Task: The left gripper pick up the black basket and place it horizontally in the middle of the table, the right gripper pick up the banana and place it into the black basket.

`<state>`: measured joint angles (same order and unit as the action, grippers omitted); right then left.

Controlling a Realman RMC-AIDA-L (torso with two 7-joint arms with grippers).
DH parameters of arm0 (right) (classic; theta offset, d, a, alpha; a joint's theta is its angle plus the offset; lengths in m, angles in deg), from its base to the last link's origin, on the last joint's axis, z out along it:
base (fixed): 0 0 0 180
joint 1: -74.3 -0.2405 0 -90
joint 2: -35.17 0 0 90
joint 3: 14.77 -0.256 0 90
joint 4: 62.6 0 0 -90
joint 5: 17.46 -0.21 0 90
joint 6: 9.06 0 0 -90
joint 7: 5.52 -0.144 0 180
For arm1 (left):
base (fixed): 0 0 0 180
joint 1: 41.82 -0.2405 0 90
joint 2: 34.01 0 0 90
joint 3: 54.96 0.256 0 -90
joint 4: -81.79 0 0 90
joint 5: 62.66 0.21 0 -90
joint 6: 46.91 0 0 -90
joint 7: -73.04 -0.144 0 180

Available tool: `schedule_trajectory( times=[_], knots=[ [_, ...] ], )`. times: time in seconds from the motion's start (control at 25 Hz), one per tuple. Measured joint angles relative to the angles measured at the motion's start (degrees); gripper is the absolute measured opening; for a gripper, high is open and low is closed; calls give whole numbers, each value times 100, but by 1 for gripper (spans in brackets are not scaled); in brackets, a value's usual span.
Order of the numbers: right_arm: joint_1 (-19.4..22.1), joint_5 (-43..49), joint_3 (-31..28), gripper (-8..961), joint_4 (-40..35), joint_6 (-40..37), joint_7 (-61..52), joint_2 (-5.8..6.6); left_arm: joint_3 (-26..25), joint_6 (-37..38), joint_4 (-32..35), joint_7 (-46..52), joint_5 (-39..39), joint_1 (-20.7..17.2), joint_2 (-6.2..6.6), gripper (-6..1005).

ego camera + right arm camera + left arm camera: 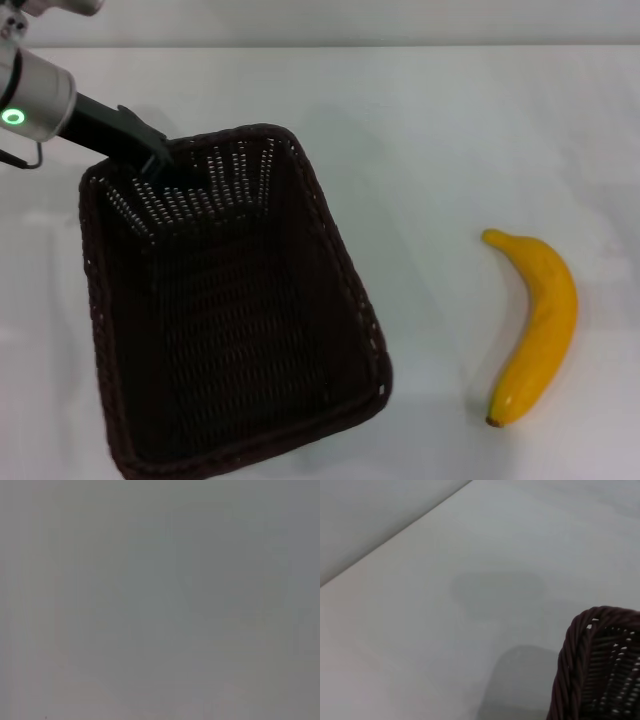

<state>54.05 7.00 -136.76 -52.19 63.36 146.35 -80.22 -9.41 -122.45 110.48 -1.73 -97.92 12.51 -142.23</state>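
Note:
The black basket point(230, 310) is at the left of the white table point(450, 130), its long side running from far to near and its opening up. My left gripper point(160, 155) reaches in from the far left and is closing on the basket's far rim, with one finger inside the wall. The left wrist view shows one braided corner of the basket point(600, 665) over the table. The banana point(535, 325) lies on the table to the right of the basket, apart from it, dark tip toward the near edge. My right gripper is out of view; its wrist view shows only plain grey.
The table's far edge point(400, 45) meets a pale wall. Bare white tabletop lies between the basket and the banana and beyond both.

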Motion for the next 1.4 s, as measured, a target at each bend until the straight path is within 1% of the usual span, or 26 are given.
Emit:
schedule_trajectory(
  times=[0.16,0.32,0.4,0.52,0.56,0.8,0.92,1.08,1.12,1.16,1.2,1.24,1.32,1.4],
  knots=[
    [2,1,0,873,-1,0,0,-2,-23,-112,164,431,3,-42,95,348],
    [3,0,0,873,-4,0,0,-2,-26,-191,635,811,-110,-252,76,310],
    [-3,-1,0,872,-4,0,0,-2,-33,-296,725,866,-214,-311,75,286],
    [-12,-1,0,872,-4,0,0,-2,-112,-459,745,1006,-393,-346,115,265],
    [-17,-2,0,872,-5,0,0,-2,-174,-500,758,1055,-442,-360,120,261],
    [-29,-3,0,872,-2,0,0,-2,-1023,-929,834,1513,-638,-467,216,238],
    [-30,-3,0,872,16,0,0,-1,-1195,-987,871,1797,-826,-595,245,234],
    [-45,-28,-6,872,33,-35,0,-2,-1214,-953,883,2137,-1351,-878,264,220],
    [-53,-46,-21,872,48,-39,0,-1,-1215,-948,885,2162,-1786,-1065,271,216],
    [-58,-50,-31,872,51,-41,0,0,-1216,-948,885,2165,-1981,-1167,273,212],
    [-58,-50,-31,872,51,-41,0,0,-1216,-948,885,2165,-1981,-1167,273,210],
    [-74,-51,-39,873,53,-43,0,2,-1216,-948,885,2166,-2158,-1243,274,209],
    [-101,-52,-50,873,56,-47,5,5,-1217,-932,886,2172,-2637,-1463,271,205],
    [-135,-53,-56,873,58,-66,27,7,-1219,-889,886,2181,-3051,-1666,238,202]
  ],
)
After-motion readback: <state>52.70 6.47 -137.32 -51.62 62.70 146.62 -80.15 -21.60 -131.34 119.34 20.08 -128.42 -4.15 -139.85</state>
